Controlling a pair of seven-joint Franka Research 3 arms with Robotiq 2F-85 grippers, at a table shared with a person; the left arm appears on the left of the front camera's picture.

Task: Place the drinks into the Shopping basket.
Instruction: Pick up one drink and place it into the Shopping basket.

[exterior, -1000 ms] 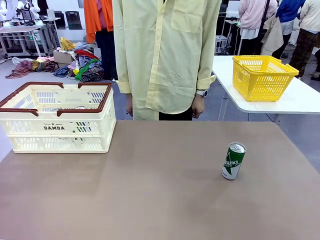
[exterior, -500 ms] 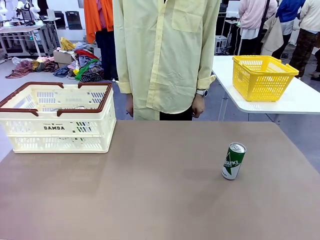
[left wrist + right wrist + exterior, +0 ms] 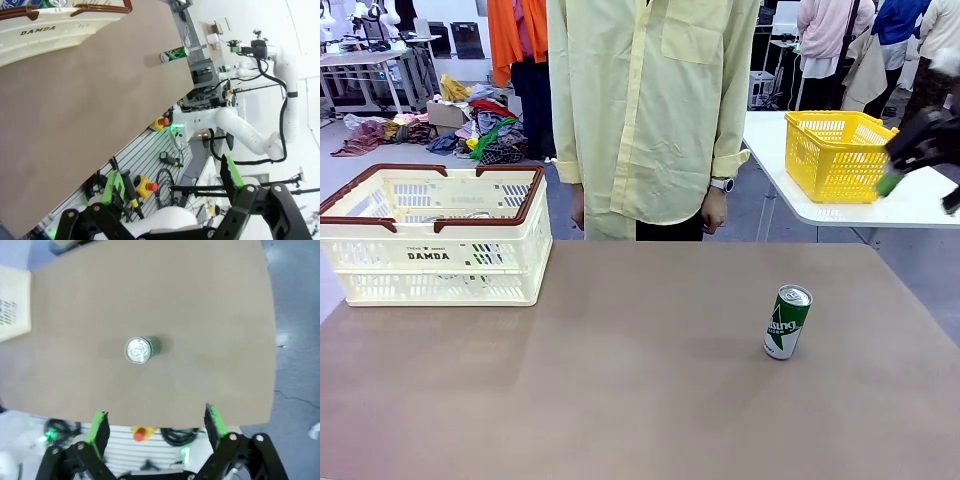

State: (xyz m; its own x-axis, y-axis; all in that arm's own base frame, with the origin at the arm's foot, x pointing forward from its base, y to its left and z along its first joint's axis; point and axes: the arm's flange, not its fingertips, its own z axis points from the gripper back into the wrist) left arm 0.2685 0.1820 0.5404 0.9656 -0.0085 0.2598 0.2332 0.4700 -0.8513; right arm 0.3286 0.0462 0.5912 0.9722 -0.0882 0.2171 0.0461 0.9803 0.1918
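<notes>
Green silver-topped can [image 3: 787, 322] upright at right, cream slatted DAMDA basket [image 3: 430, 255] with red-brown handles far left

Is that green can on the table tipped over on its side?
No, the green can stands upright on the table, with its silver top facing up.

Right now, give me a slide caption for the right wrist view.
Open right gripper looks down on an upright green can on the table, basket corner at the edge.
</notes>
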